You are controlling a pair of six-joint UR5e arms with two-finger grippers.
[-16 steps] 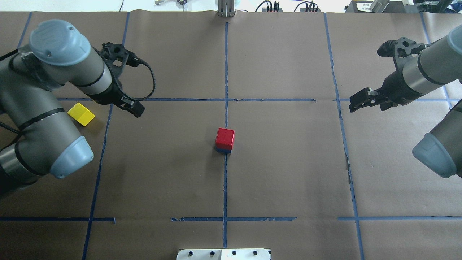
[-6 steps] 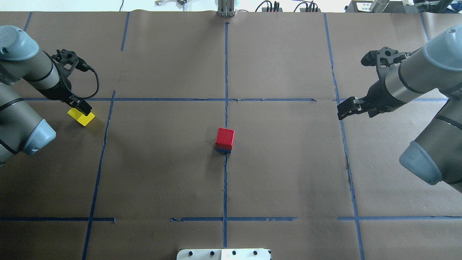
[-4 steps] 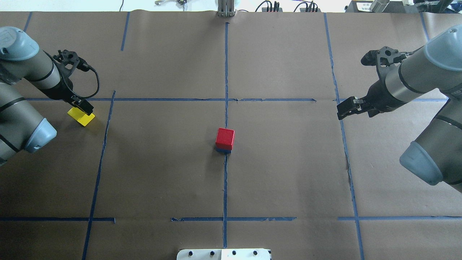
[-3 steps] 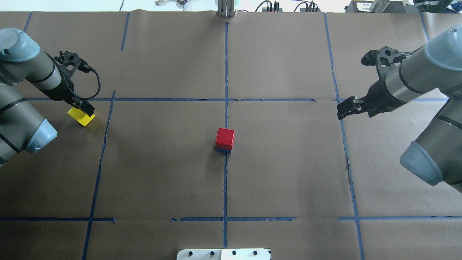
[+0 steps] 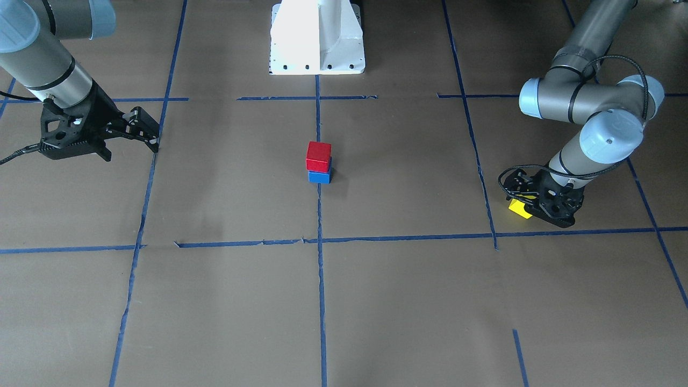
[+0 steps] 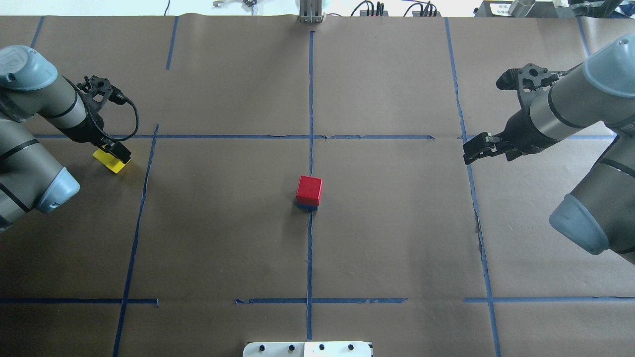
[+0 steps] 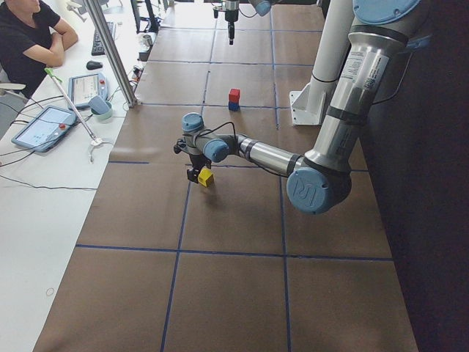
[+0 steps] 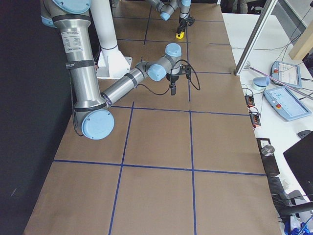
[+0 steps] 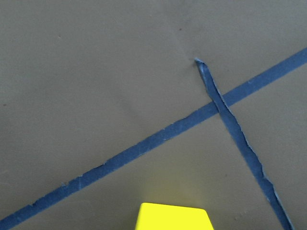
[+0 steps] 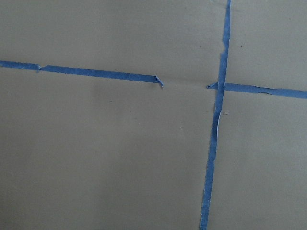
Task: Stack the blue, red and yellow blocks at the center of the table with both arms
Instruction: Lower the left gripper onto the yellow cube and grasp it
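A red block point(image 6: 309, 189) sits on a blue block point(image 6: 306, 207) at the table's centre; the stack also shows in the front view, red point(image 5: 318, 156) on blue point(image 5: 320, 177). The yellow block point(image 6: 110, 162) lies on the paper at the far left, also visible in the front view point(image 5: 517, 208) and at the bottom edge of the left wrist view point(image 9: 172, 216). My left gripper point(image 6: 116, 150) is low over the yellow block, apparently open with its fingers around it. My right gripper point(image 6: 475, 150) hangs open and empty above the table on the right, far from the stack.
Blue tape lines point(image 6: 310, 124) divide the brown paper into a grid. The white robot base point(image 5: 317, 37) stands at the table's near edge. A side table with tablets point(image 7: 44, 125) and a seated person point(image 7: 33, 33) lies beyond the far edge.
My left arm swung left from beside the yellow block and brought its gripper down over it. The right arm shifted slightly left early on, then held still. The stack has not moved.
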